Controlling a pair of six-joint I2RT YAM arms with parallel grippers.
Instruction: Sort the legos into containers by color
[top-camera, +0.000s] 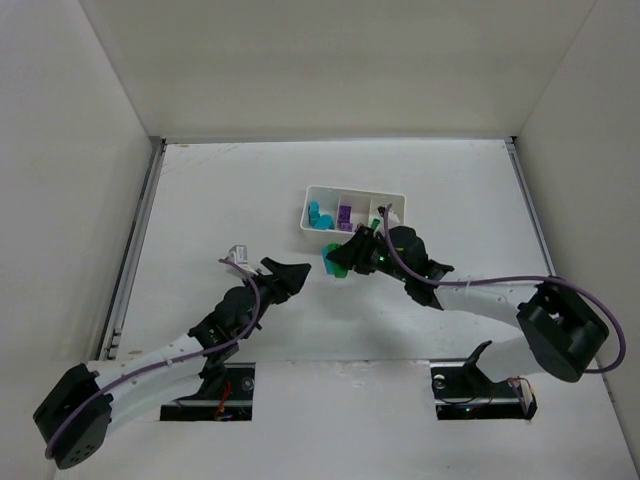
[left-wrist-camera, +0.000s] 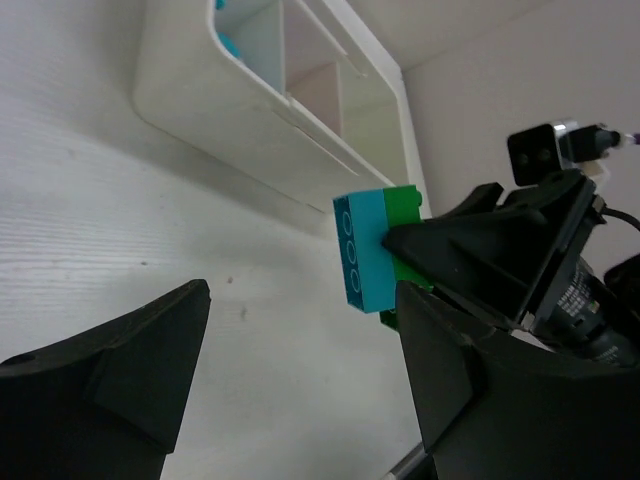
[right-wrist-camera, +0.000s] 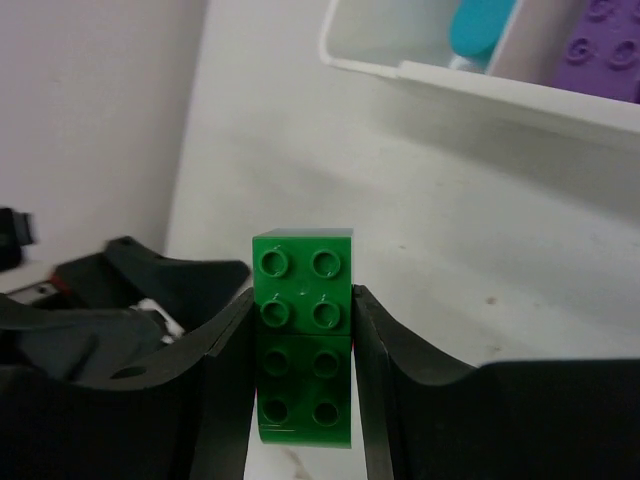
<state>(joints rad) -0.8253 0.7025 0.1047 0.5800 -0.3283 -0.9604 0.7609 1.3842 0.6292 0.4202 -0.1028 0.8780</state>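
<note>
The tray (top-camera: 356, 188) already holds cyan legos (top-camera: 320, 214) and purple legos (top-camera: 345, 213). Right jaws pinch a green brick (right-wrist-camera: 302, 290) with a cyan brick (left-wrist-camera: 362, 250) stuck on, left jaws spread. Nearly done, I'd say.

Green brick (right-wrist-camera: 302, 335), cyan brick (left-wrist-camera: 362, 250) & purple brick (right-wrist-camera: 600, 55) show vs. white tray (top-camera: 355, 188), white table (top-camera: 210, 200), black fingers (right-wrist-camera: 410, 380).

In the right wrist view the tray (right-wrist-camera: 470, 82) ran off the top edge, cutting its cyan brick (right-wrist-camera: 480, 25) and purple brick (right-wrist-camera: 605, 50). From the left wrist, the green brick (left-wrist-camera: 403, 205) sat mostly hidden behind the held cyan brick (left-wrist-camera: 362, 245) and right gripper (left-wrist-camera: 410, 255). From above, the right compartment's (top-camera: 392, 206) contents were too small to tell.
</note>
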